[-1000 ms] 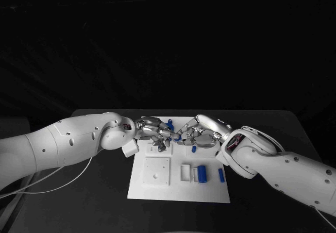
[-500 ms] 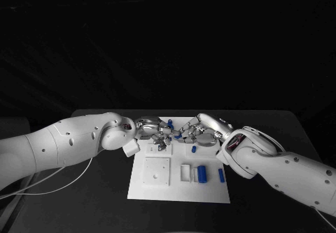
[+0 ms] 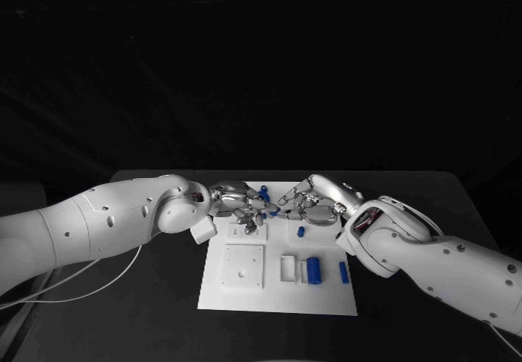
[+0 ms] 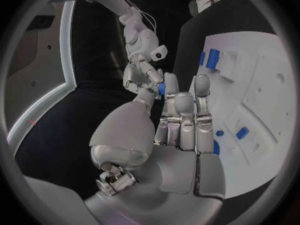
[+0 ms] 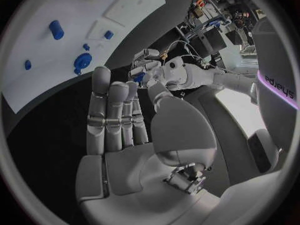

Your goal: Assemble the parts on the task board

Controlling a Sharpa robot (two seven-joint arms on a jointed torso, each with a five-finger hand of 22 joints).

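White and flat, the task board (image 3: 277, 275) lay at the middle of the black table (image 3: 435, 196) in the lower centre of the head frame. Over its far end the two silver hands met fingertip to fingertip. The left hand (image 3: 239, 205) reached in from the left of the frame, and the right hand (image 3: 310, 205) from the right.

Between them sat a small blue part (image 3: 274, 213). In the left wrist view this small blue part (image 4: 161, 88) was at the left hand's fingertips, with the right hand's fingers (image 4: 140, 75) closed in from the other side. I could not tell which hand truly gripped it. In each wrist view the hand's own fingers lay long and close together, the thumb bent beside them.

On the board nearer the camera a blue cylinder (image 3: 313, 270) lay in a white holder, and a slim blue pin (image 3: 344, 272) lay just right of it. Another blue piece (image 3: 302, 231) stood just below the right hand. A square white block (image 3: 245, 265) sat on the board's left half.
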